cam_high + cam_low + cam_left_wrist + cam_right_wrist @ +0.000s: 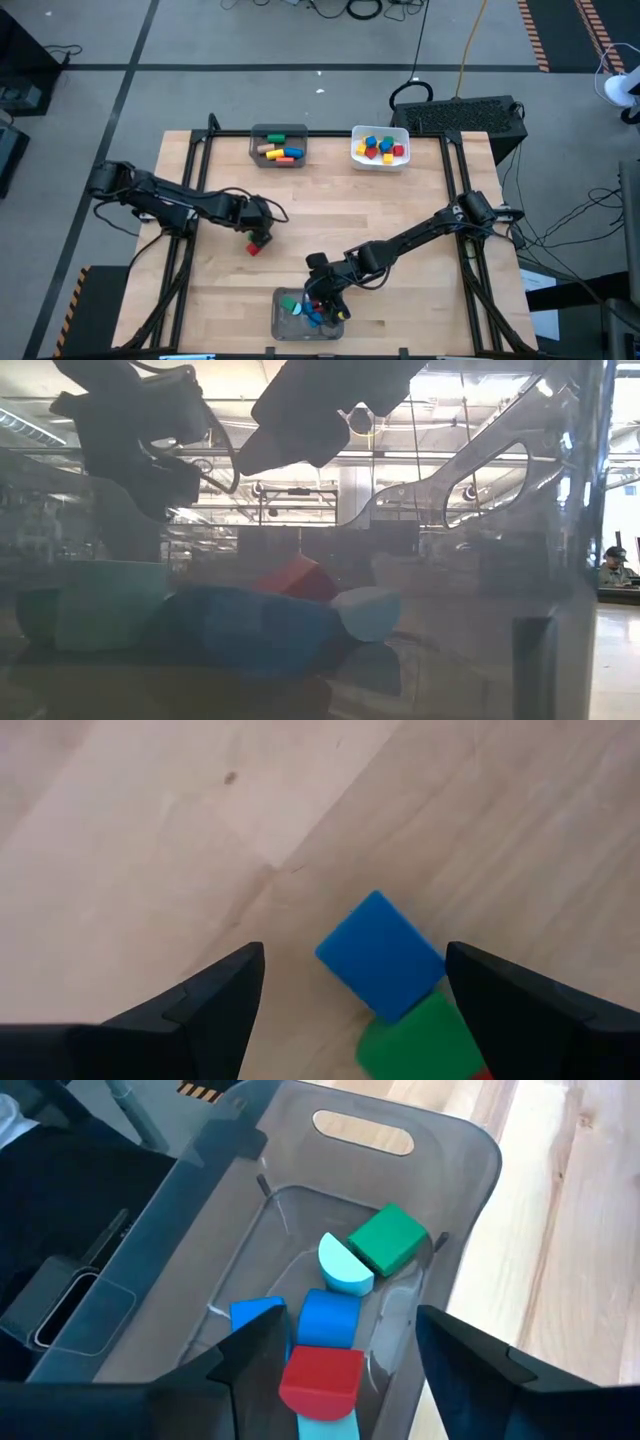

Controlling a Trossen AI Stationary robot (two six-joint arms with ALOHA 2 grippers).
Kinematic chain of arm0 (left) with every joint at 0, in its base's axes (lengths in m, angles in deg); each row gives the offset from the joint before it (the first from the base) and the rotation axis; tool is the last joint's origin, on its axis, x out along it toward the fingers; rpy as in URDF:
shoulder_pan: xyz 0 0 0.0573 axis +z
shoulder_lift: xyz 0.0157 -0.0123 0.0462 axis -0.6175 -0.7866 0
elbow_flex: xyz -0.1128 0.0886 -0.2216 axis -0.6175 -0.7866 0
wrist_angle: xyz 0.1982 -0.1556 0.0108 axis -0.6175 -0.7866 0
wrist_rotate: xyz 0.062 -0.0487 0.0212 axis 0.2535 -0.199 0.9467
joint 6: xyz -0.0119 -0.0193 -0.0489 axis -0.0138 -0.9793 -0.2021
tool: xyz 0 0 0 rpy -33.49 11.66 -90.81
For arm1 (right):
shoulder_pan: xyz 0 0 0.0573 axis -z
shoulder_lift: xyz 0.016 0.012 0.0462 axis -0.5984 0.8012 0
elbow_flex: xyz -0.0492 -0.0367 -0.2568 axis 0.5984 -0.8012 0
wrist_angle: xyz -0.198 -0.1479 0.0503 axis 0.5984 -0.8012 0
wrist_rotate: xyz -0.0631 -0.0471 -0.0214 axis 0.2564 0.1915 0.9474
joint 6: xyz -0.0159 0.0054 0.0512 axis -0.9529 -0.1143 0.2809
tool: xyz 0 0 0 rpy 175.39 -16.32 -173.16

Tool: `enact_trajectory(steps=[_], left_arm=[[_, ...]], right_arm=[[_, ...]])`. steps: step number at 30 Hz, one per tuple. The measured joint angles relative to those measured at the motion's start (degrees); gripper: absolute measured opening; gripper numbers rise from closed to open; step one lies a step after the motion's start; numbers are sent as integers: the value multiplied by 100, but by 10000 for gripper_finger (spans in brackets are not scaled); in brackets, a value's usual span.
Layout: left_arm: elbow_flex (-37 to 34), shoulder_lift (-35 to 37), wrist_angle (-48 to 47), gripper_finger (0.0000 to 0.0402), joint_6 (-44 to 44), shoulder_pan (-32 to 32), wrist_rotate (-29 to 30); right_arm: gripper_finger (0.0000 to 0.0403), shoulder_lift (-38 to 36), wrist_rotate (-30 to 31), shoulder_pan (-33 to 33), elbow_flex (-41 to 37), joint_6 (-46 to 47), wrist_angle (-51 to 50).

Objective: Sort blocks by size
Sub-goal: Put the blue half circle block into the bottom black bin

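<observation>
Blocks, loose lot: a red block, a blue cylinder-like piece, a second blue piece, a pale blue half-round and a green cube are lying in the clear grey bin at the lower centre of the high view. Painted, matte, mostly sharp-edged.

Blocks, on open wood: a blue cube is touching a green block, with a sliver of red at the frame's bottom edge; in the high view a red block is showing at centre left.

Blocks, sorted: long bars, orange, yellow, green and others, are lying in the grey bin at upper centre; cube-like pieces, red, yellow, blue and green, are sitting in the white bin just to its right.

Right claw: hanging over the clear bin, fingers standing apart, the red block directly between and below them; whether they are touching it cannot be told. The arm is reaching in from the right edge, bent at the elbow.

Left claw: pointing down at the surface, fingers spread wide either side of the blue cube, clamping nothing. The arm is stretching in from the left edge.

Surface: pale wood planks with visible grain, framed by black rails.
</observation>
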Motion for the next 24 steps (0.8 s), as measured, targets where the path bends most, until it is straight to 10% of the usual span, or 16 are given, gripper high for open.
enact_trajectory(steps=[14, 24], left_arm=[[5, -804, 622, 302, -85, -82, 2], [1, -809, 689, 157, 74, -85, -57]], right_arm=[[210, 2, 0, 0, 0, -35, 4], [210, 2, 0, 0, 0, -38, 4]])
